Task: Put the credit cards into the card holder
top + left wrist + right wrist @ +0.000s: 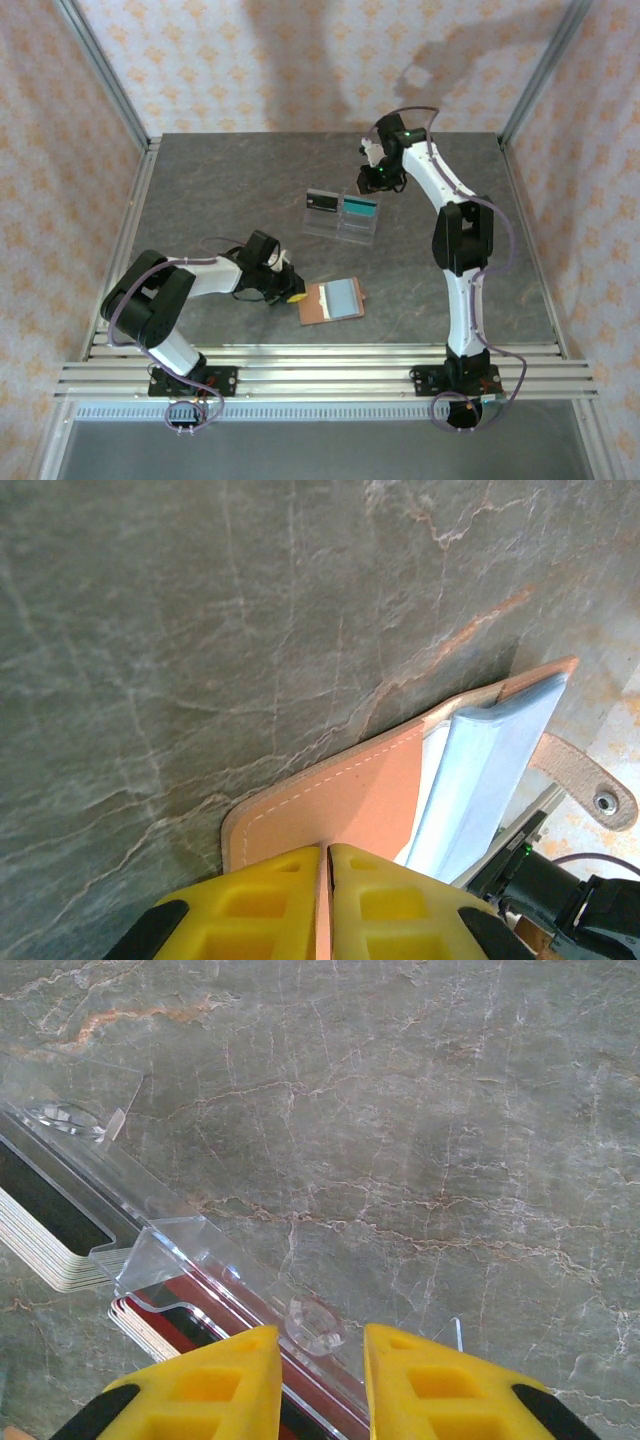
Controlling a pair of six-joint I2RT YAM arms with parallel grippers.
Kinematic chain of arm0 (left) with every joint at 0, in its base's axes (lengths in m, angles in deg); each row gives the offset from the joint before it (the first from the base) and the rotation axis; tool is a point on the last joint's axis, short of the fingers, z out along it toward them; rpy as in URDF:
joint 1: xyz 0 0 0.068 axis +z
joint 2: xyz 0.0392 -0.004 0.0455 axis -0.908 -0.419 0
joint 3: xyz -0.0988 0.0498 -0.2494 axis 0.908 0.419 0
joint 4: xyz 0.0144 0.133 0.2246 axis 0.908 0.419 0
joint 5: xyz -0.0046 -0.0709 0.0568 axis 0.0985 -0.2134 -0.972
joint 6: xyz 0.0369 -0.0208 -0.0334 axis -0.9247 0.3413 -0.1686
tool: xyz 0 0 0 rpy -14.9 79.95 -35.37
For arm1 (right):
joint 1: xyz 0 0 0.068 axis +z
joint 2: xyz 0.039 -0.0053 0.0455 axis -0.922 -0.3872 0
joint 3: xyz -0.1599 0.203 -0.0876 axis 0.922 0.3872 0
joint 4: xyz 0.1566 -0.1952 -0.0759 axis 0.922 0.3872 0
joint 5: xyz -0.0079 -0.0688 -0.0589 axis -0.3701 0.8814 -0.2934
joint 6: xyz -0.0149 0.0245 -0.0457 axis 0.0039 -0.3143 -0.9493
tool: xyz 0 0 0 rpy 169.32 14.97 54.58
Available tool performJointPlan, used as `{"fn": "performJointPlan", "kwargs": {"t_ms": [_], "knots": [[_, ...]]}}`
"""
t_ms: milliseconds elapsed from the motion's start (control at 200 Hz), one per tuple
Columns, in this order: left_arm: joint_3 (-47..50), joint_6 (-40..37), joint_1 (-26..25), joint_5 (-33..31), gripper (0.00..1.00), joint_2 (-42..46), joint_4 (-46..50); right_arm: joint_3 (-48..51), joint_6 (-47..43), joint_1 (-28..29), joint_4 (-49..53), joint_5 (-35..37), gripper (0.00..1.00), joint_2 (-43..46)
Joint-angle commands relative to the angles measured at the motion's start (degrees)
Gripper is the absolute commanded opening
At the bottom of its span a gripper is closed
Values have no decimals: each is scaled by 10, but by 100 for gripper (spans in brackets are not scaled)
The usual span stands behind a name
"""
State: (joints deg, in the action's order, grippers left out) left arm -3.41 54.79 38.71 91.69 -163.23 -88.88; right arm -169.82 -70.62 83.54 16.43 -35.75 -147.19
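Left wrist: left claw (326,860) clamps card holder (350,800); right claw (322,1345) apart.

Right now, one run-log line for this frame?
left gripper: shut on card holder cover | right gripper: open at clear tray | cards: in tray

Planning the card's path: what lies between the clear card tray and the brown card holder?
Bare grey tabletop, nothing else, seen in the top view between the clear tray and the card holder.
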Motion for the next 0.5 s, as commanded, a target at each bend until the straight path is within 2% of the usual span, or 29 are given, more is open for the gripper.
{"fn": "performJointPlan", "kwargs": {"t_ms": [0, 220, 496], "knots": [[-7, -20, -1, -20, 14, 15, 41, 19, 6, 0, 23, -10, 25, -2], [-13, -28, -1, -23, 14, 18, 52, 31, 9, 0, 21, -26, 24, 0], [-19, -33, -1, -23, 14, 21, 62, 68, 32, 0, 6, -17, 19, 27]]}}
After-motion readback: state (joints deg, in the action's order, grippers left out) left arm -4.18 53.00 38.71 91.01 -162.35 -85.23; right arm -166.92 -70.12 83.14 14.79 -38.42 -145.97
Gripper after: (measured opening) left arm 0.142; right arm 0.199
